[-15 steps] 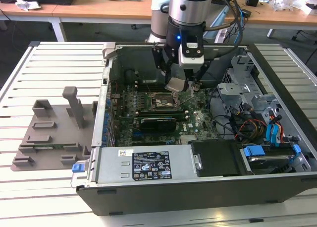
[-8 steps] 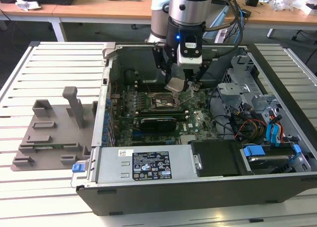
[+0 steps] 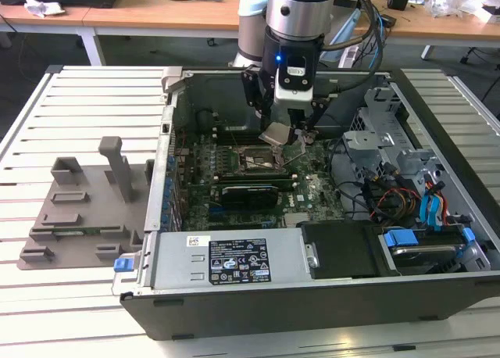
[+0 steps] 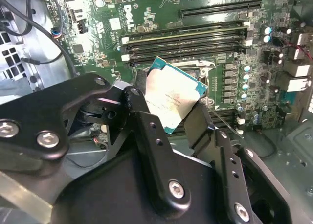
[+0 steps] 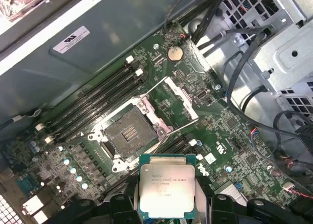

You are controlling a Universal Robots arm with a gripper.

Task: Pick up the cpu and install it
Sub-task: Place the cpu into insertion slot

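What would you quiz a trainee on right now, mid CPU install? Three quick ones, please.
1. True or false: the cpu already sits in the socket.
2. The gripper holds: A) nothing, B) the cpu, C) a cable.
3. Is the grey tray inside or outside the computer case?
Key: 1 false; 2 B; 3 outside.
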